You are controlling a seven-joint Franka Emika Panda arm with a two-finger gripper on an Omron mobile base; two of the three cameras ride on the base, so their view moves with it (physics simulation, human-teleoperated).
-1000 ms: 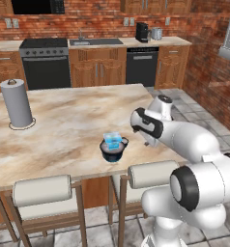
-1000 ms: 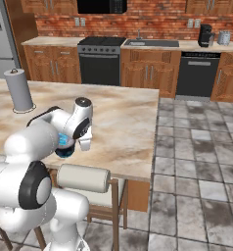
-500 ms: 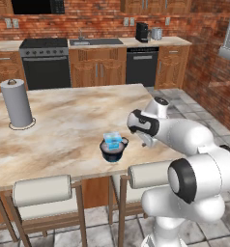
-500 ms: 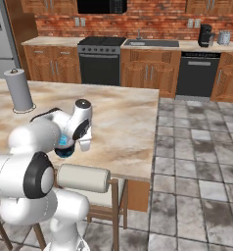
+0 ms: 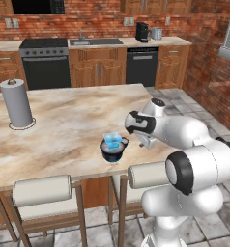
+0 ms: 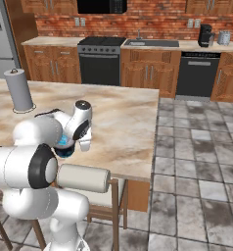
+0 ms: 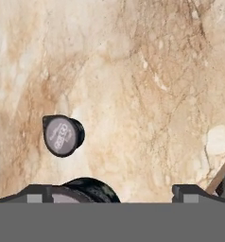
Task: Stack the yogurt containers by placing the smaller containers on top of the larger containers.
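The marble bench [image 5: 64, 120] fills the middle of the left base view, and near its front edge, a little right of centre, sits the navy tub [image 5: 112, 150] with the light-blue cup [image 5: 113, 140] standing on top of it. Just to the right of that stack the white arm bends over the bench edge, and the tool [image 5: 145, 143] points down beside the tub without touching it. In the right base view the arm covers most of the stack, so only a sliver of blue and the dark tub [image 6: 65, 147] shows at centre left, between the arm's elbow and wrist. In the hand view the tool [image 7: 112, 193] is released, its two dark tips standing wide apart at the bottom edge with nothing between them; above them lies bare marble, and at centre left a tiny dark pot [image 7: 62, 135] stands upright, its grey printed lid facing the camera. A second dark round shape [image 7: 88, 189] peeks up at the bottom edge beside the left tip; what it is cannot be told. A grey paper-towel roll [image 5: 17, 103] stands upright at the far left of the bench, well apart from the cups. Two padded stools [image 5: 42, 190] are tucked under the near edge, and a stove [image 5: 45, 62] and wooden cabinets line the brick wall behind.
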